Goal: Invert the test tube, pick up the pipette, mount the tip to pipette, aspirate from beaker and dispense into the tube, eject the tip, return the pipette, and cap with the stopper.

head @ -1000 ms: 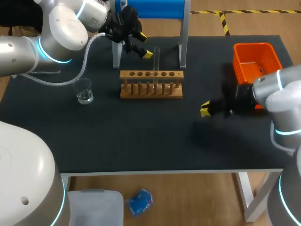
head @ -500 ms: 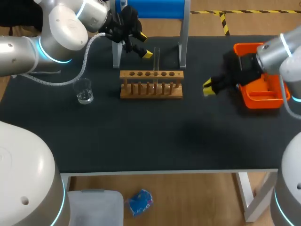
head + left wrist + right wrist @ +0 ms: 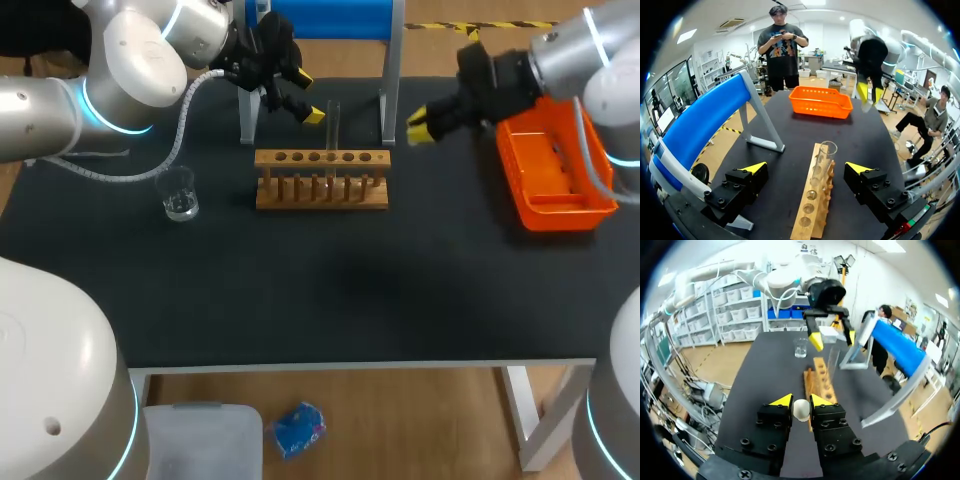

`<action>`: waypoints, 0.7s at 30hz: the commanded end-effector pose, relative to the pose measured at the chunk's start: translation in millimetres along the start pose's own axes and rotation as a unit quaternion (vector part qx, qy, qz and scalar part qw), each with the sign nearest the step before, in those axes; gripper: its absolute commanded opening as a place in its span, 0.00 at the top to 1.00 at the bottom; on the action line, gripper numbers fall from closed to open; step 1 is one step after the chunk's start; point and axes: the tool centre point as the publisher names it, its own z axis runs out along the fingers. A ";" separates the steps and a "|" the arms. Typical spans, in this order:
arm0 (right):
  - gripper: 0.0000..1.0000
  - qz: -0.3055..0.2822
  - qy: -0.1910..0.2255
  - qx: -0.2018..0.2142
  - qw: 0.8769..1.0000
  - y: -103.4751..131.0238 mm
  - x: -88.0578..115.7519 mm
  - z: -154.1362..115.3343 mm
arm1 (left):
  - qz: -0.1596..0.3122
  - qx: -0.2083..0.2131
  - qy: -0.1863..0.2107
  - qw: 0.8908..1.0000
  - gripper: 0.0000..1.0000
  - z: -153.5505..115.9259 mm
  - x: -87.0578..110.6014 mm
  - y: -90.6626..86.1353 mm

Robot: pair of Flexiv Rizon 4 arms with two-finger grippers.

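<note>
Right gripper (image 3: 800, 402) clamped on white stopper (image 3: 801, 411), far right of wooden rack (image 3: 321, 196), left gripper (image 3: 806, 168) spread wide, flanking upright test tube (image 3: 824, 159) in rack

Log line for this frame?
left gripper open, clear glass test tube ahead | right gripper shut on white round stopper | tube upright in wooden rack

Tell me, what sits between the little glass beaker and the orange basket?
In the head view, a wooden rack holding one upright glass tube. The right end effector, gripping a white stopper, hangs nearer the basket.
</note>
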 end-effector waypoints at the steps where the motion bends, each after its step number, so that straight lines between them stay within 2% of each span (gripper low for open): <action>1: 1.00 0.002 0.005 0.009 1.000 7.0 -3.4 0.0 | -0.001 -0.002 0.001 1.000 0.00 -0.3 -0.9 -0.8; 17: 1.00 0.002 0.005 0.009 1.000 7.0 -3.4 0.0 | -0.001 -0.002 0.001 1.000 0.00 -0.3 -0.9 -0.8; 21: 1.00 -0.008 0.012 0.000 1.000 18.2 -15.7 3.5 | -0.001 -0.002 0.001 1.000 0.00 -0.3 -0.9 -0.8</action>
